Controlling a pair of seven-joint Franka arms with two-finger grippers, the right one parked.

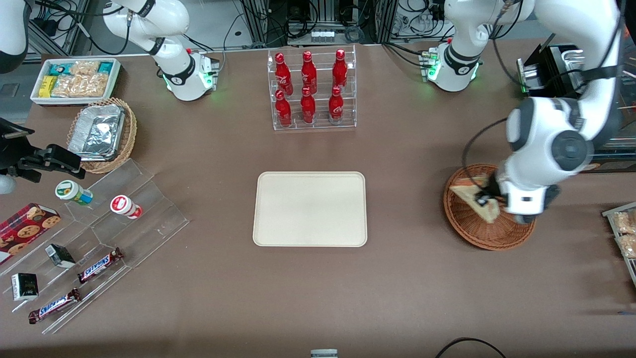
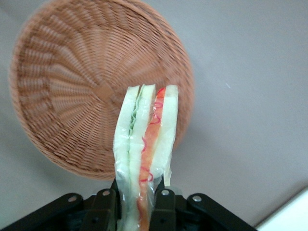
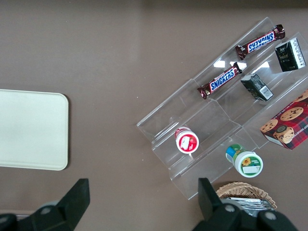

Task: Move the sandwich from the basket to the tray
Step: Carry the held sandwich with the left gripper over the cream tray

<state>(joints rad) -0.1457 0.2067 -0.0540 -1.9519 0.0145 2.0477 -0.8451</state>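
In the front view the gripper (image 1: 484, 200) hangs over the reddish-brown basket (image 1: 477, 233) toward the working arm's end of the table, its fingers clamped on the sandwich (image 1: 474, 194) — a pale wedge that shows above the basket's woven floor. The cream tray (image 1: 310, 209) lies flat at the middle of the table, well apart from the basket, with nothing on it; a clear rack of red bottles (image 1: 310, 89) stands farther from the camera than the tray. From the left wrist, the sandwich (image 2: 144, 149) stands on edge between the two black fingers (image 2: 103, 204), pinched at its base, with white bread slices and red and green filling along the edge — it is lifted clear of the basket (image 2: 72, 91), which lies beneath it with nothing inside. A pale corner of the tray (image 2: 288, 216) shows nearby. The right wrist view shows the tray (image 3: 31, 130) near a clear stepped stand (image 3: 216, 120) bearing chocolate bars (image 3: 220, 82) and small cups.
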